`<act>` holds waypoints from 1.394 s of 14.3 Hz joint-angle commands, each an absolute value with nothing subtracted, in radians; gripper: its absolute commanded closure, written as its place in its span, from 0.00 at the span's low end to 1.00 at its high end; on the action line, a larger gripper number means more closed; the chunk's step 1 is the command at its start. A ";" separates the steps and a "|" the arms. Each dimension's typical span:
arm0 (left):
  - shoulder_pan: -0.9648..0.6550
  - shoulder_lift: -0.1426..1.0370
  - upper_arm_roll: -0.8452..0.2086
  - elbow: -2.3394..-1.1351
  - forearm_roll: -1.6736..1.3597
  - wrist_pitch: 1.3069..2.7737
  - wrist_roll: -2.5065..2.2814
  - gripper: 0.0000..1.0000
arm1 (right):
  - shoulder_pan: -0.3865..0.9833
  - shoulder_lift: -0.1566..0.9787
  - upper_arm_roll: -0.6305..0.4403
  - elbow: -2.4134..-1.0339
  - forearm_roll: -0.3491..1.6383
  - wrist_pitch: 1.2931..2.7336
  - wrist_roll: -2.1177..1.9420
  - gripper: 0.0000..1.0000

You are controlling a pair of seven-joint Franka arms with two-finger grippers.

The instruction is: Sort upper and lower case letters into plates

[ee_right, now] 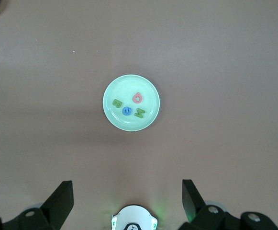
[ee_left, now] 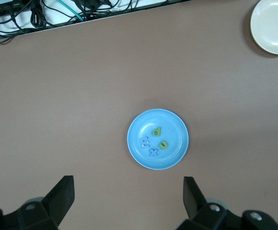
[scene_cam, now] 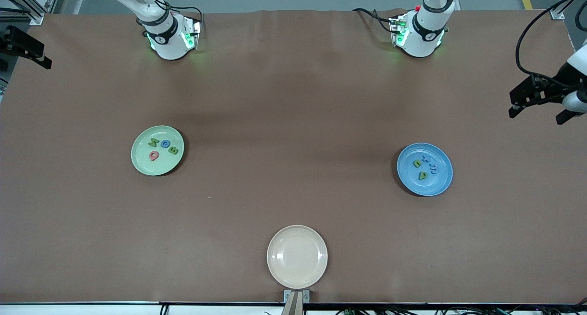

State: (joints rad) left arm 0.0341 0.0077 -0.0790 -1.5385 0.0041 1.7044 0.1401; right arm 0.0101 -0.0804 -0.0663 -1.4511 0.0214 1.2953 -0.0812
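on the brown surface (scene_cam: 293,122), toward the right arm's end: pale green plate (scene_cam: 142,161), carrying 4 letters close together. green m (scene_cam: 153,143), blue round letter (scene_cam: 164,144), green b (scene_cam: 173,150), pinkish red round letter (scene_cam: 154,156) nearest the front camera of the 4. same plate (ee_right: 111,112) from the right wrist view, seen from high above, with all 4 letters inside the rim.

toward the left arm's end, about level with the green plate: blue plate (scene_cam: 440,179), also carrying 4 letters. blue x (scene_cam: 426,159), blue m-like letter (scene_cam: 434,169), green letter like a u or c (scene_cam: 418,163), green p-shaped letter (scene_cam: 423,175). same plate (ee_left: 177,129) in the left wrist view, letters grouped near its middle, none over the rim.

nearest the front camera, at the surface's edge midway between the arms' ends: cream-beige plate (scene_cam: 297,256), nothing on it. well apart from both other plates.

left claw (scene_cam: 541,107) up in the air over the edge of the surface at the left arm's end, fingers spread wide apart, nothing between them; black fingers (ee_left: 62,194) at the frame's rim in the left wrist view, blue plate far below. moving.

right claw (scene_cam: 27,49) up over the edge of the surface at the right arm's end, only partly in the front view; fingers (ee_right: 62,199) spread wide apart in the right wrist view, gripping nothing, green plate far below. waiting.

no letter lying loose on the surface.
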 commanded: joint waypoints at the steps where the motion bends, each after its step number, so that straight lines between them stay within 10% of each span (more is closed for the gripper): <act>1: 0.060 0.025 -0.080 -1.511 -0.009 1.678 0.150 0.00 | -0.015 -0.087 -0.044 -1.457 0.025 1.293 -0.080 0.00; 20: 0.066 0.029 -0.080 -1.517 -0.009 1.677 0.075 0.00 | -0.009 -0.087 -0.046 -1.457 0.015 1.319 -0.087 0.00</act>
